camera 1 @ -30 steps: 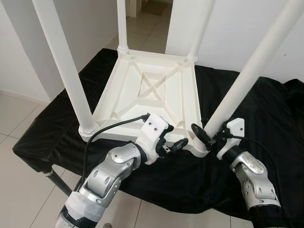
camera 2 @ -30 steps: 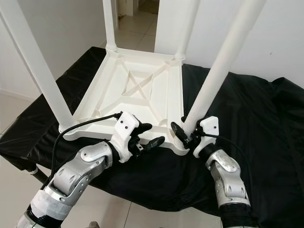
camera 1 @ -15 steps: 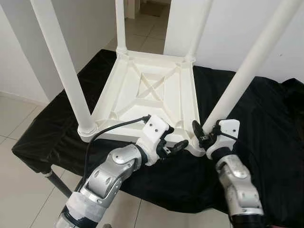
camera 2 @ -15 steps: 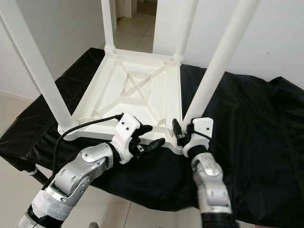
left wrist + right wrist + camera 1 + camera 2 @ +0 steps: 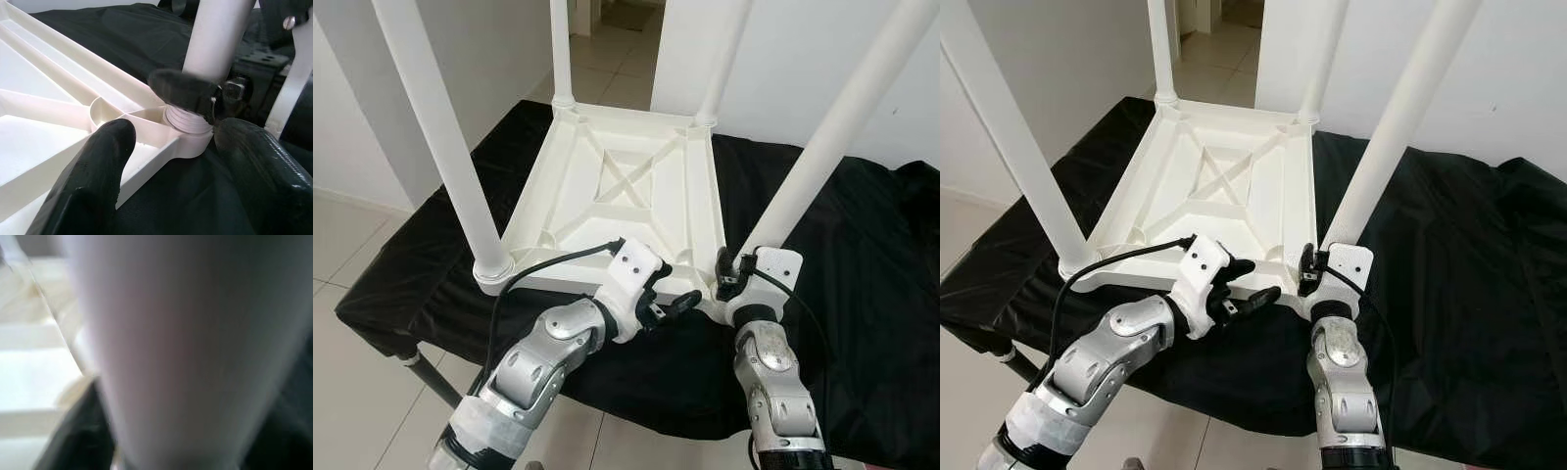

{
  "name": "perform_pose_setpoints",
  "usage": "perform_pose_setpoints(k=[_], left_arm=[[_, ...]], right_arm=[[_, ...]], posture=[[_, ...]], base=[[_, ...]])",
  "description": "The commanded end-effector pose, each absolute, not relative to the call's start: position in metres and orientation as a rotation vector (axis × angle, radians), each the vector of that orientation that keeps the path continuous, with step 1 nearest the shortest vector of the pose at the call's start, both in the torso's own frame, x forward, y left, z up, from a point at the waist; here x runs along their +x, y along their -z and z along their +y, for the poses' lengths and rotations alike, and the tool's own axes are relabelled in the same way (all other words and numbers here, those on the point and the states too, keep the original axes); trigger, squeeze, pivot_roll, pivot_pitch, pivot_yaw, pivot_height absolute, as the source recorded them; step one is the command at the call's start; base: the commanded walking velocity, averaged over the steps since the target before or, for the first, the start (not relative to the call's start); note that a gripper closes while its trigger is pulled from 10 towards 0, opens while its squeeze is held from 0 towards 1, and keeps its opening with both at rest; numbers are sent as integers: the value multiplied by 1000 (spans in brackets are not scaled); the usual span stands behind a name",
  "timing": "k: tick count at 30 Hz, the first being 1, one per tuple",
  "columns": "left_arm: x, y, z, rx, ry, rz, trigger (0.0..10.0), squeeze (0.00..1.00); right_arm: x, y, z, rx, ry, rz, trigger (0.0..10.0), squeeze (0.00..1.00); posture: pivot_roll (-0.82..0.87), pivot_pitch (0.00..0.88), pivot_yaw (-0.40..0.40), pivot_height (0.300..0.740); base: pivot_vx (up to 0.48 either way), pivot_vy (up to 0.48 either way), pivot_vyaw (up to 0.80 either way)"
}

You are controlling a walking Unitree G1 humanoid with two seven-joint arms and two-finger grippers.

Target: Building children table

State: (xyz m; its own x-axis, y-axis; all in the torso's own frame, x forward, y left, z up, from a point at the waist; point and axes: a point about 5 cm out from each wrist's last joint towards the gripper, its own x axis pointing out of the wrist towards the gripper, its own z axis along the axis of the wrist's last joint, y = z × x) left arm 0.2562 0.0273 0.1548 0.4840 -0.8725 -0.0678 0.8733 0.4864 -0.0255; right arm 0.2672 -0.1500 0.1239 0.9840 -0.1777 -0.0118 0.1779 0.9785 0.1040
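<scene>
The right gripper (image 5: 729, 277) clasps the near white plastic leg (image 5: 803, 181); the spread-fingered left gripper (image 5: 671, 299) should steady the upturned white tabletop (image 5: 617, 186) during twisting.

Our left arm reaches forward with the elbow bent, its silver forearm angled up to the white wrist housing. The left gripper (image 5: 674, 303) holds its two black fingers (image 5: 93, 181) spread wide apart, pointing toward our other hand. Our right arm rises nearly straight up from below, wrist bent forward. The right gripper (image 5: 732, 277) sits just beside the left fingertips; its fingers are closed around the near white leg.
</scene>
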Motion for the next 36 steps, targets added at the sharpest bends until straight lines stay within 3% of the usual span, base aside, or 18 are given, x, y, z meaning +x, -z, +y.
perform_pose_setpoints(k=[1,7,16,17,25,31,35,36], left_arm=[[254,-152,26,17,1108,93,10000,0],[253,-152,24,16,1109,85,10000,0],[252,-152,23,23,1115,75,10000,0],[253,-152,23,24,1115,77,10000,0],[253,-152,23,29,1118,78,10000,0],[254,-152,23,39,1120,75,10000,0],[254,-152,23,40,1120,75,10000,0],[254,-152,23,40,1120,73,10000,0]], right_arm=[[266,-119,-143,155,197,32,10000,1000],[265,-123,-149,110,180,-3,10000,1000],[266,-117,-160,66,-59,-31,10000,1000],[266,-119,-162,60,-108,-43,10000,0],[270,-127,-175,16,-241,-66,10000,0],[270,-127,-188,-32,-463,-44,10000,0],[270,-127,-191,-32,-478,-43,10000,0],[272,-127,-193,-50,-495,-40,9569,0]], posture=[[-73,0,-54,740],[-76,0,-57,740],[-77,0,-60,740],[-77,0,-59,740],[-73,0,-60,740],[-68,0,-60,740],[-68,0,-60,740],[-68,0,-59,740]], base=[[0,0,0],[0,0,0],[0,0,0],[0,0,0],[0,0,0],[0,0,0],[0,0,0],[0,0,0]])
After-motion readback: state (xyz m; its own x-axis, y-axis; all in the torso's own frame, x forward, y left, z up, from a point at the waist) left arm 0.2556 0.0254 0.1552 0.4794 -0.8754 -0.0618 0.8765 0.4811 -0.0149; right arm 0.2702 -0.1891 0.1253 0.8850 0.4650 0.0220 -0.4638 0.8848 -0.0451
